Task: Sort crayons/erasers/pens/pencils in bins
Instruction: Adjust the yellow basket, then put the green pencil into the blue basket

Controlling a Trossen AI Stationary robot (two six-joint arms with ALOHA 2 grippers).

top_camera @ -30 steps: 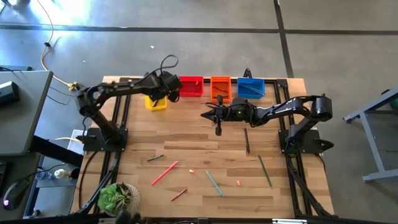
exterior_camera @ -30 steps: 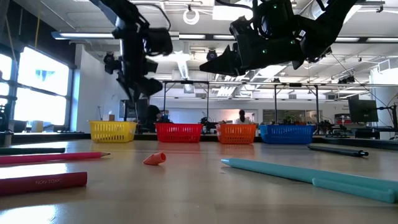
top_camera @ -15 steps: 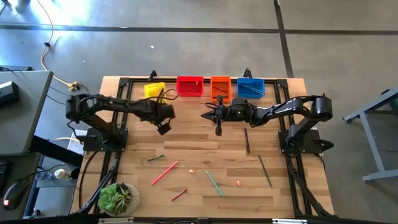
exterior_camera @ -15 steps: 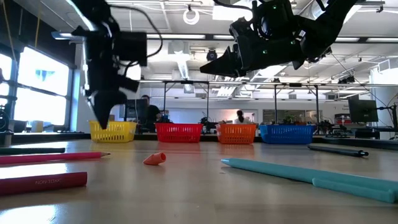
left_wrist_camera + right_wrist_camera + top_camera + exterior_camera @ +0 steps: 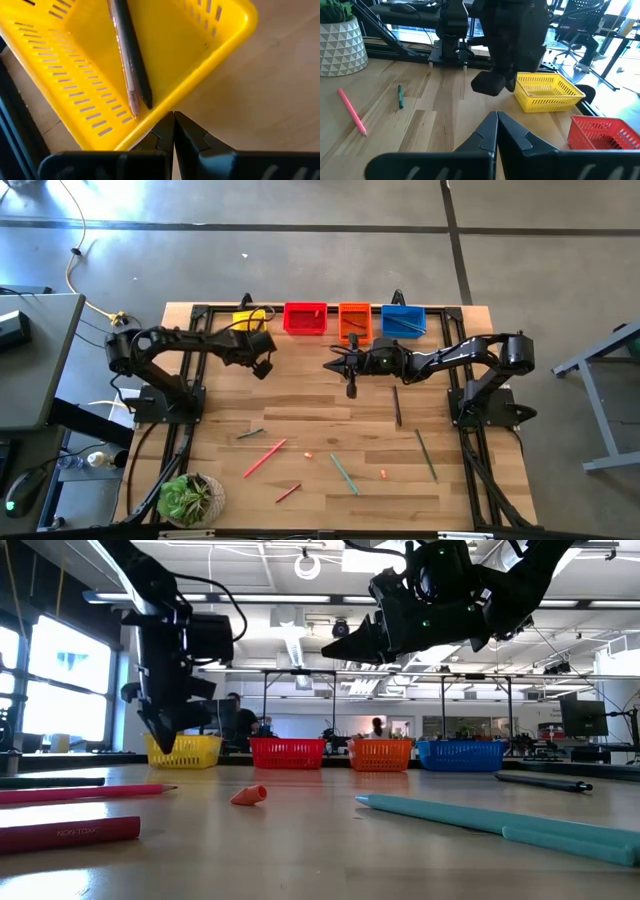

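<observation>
Four bins stand in a row at the table's far edge: yellow (image 5: 248, 322), red (image 5: 305, 318), orange (image 5: 354, 320), blue (image 5: 403, 320). My left gripper (image 5: 263, 369) is shut and empty, hanging just in front of the yellow bin's near corner (image 5: 150, 125), above the table (image 5: 163, 738). A dark pen (image 5: 131, 60) lies in that bin. My right gripper (image 5: 330, 364) is shut and empty, held high in front of the orange bin and pointing toward the table's left (image 5: 347, 652). Two erasers (image 5: 308, 455) (image 5: 383, 474) lie on the table's near half.
Loose sticks lie on the wood: a green one (image 5: 250, 434), a pink pencil (image 5: 265, 457), a red crayon (image 5: 288, 492), a teal pen (image 5: 344, 473), a green pencil (image 5: 426, 454), a dark pen (image 5: 396, 405). A potted plant (image 5: 190, 498) stands at the near left corner.
My left gripper has come away from high above the yellow and red bins, gone down and toward the table's near edge, then back a little toward the yellow bin. Its fingers have closed.
</observation>
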